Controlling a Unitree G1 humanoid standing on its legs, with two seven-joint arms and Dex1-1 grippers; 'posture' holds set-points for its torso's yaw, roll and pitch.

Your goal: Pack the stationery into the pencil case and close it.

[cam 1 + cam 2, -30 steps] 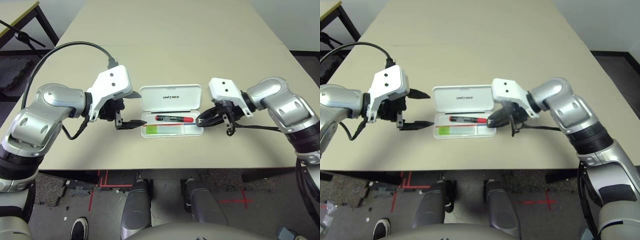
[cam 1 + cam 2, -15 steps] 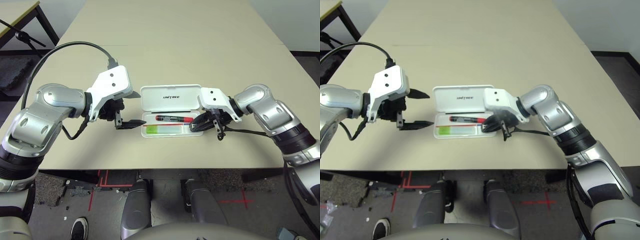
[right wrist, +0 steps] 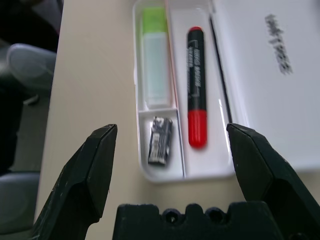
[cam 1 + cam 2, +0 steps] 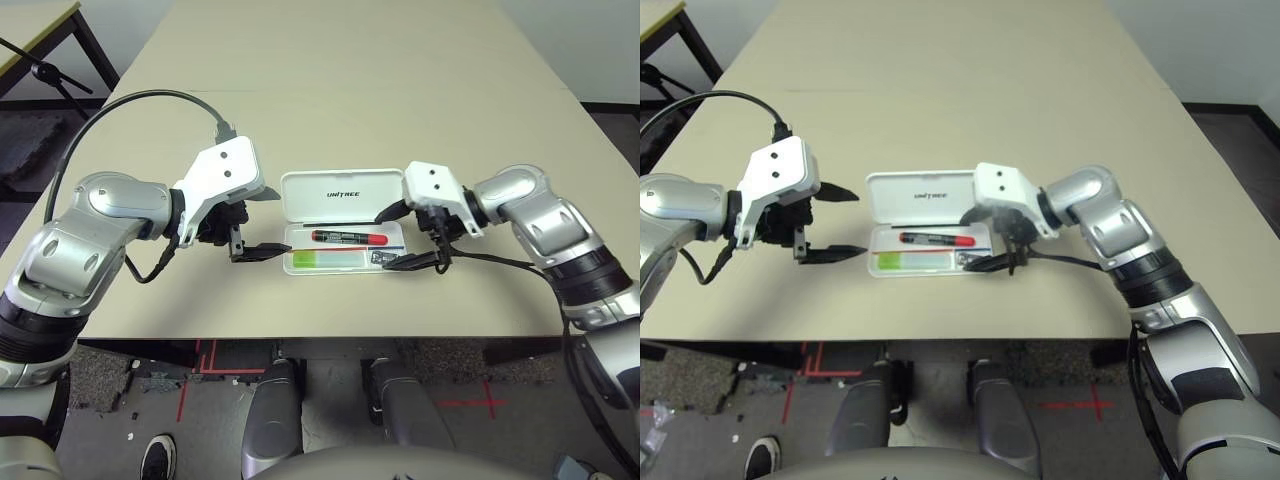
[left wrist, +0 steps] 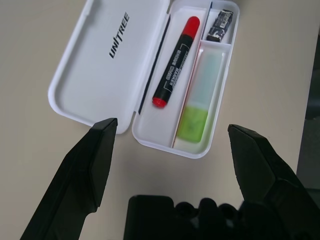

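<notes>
Packing looks done: you have all three pieces sitting in the pencil case [image 4: 344,222], which lies open at centre frame in the head views, on the desk [image 4: 330,80].

- lime-green highlighter [image 5: 199,97] in the long slot along the near wall of the tray
- black marker with a red end [image 5: 175,62] in the slot next to the hinge, red end toward picture right in the head view
- small black-and-silver wrapped eraser [image 3: 160,139] in the small corner compartment at the tray's right end

Lid [image 4: 341,194] is flat on the desk behind the tray, "UNITREE" print facing up. Not closed yet, so that's the one step left by my read.

Claws:
- left claw [image 4: 258,222] wide, empty, just off the left end of the case
- right claw [image 4: 400,238] wide, empty, at the right end, right by the eraser compartment; can't tell if a finger touches the case wall

Next, I'd say you need to get a finger under the far lid edge and fold it toward you over the tray. Risk: the light case may slide instead of hinging, so brace it with the other claw.
</notes>
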